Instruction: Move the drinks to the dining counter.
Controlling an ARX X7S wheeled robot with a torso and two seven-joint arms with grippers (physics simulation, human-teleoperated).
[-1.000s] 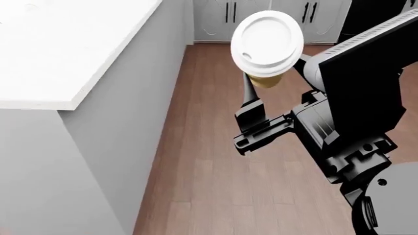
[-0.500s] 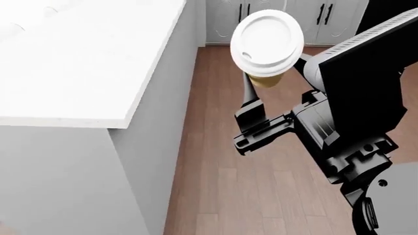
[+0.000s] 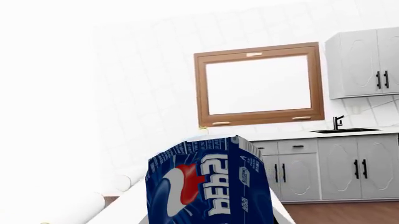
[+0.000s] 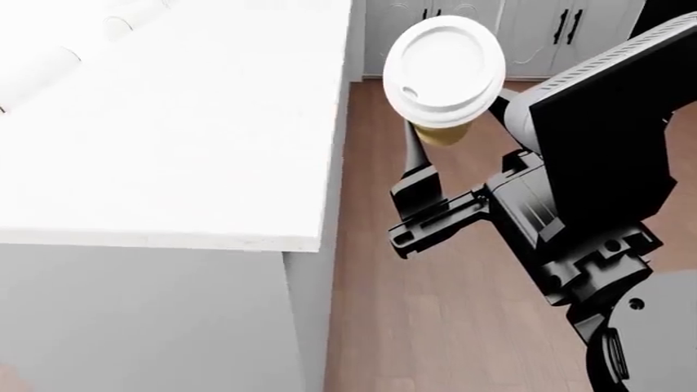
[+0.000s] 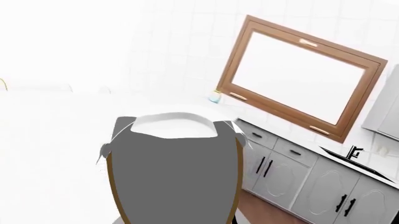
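The tan coffee cup [image 4: 445, 69] with its white lid hangs in the air right of the dining counter [image 4: 196, 147], a wide white slab. My right gripper [image 4: 440, 137] is shut on the cup, with one black finger [image 4: 415, 167] showing under it. In the right wrist view the cup [image 5: 174, 177] fills the lower middle. The blue soda can [image 3: 209, 186], with a red-white-blue logo, fills the lower left wrist view. My left gripper [image 3: 210, 220] is shut on it, its fingers hidden behind the can. The left arm does not show in the head view.
White cylinders [image 4: 44, 69] lie at the counter's far left. The counter's near corner [image 4: 321, 243] juts toward my right arm, with its grey side wall [image 4: 142, 327] below. Wooden floor [image 4: 436, 327] runs to white cabinets [image 4: 523, 24]. A window [image 3: 259, 84] and sink faucet [image 3: 338, 122] stand beyond.
In the head view the counter has slid rightward and fills more of the frame, its edge now closer to the cup. The cup and right arm keep their place in view.
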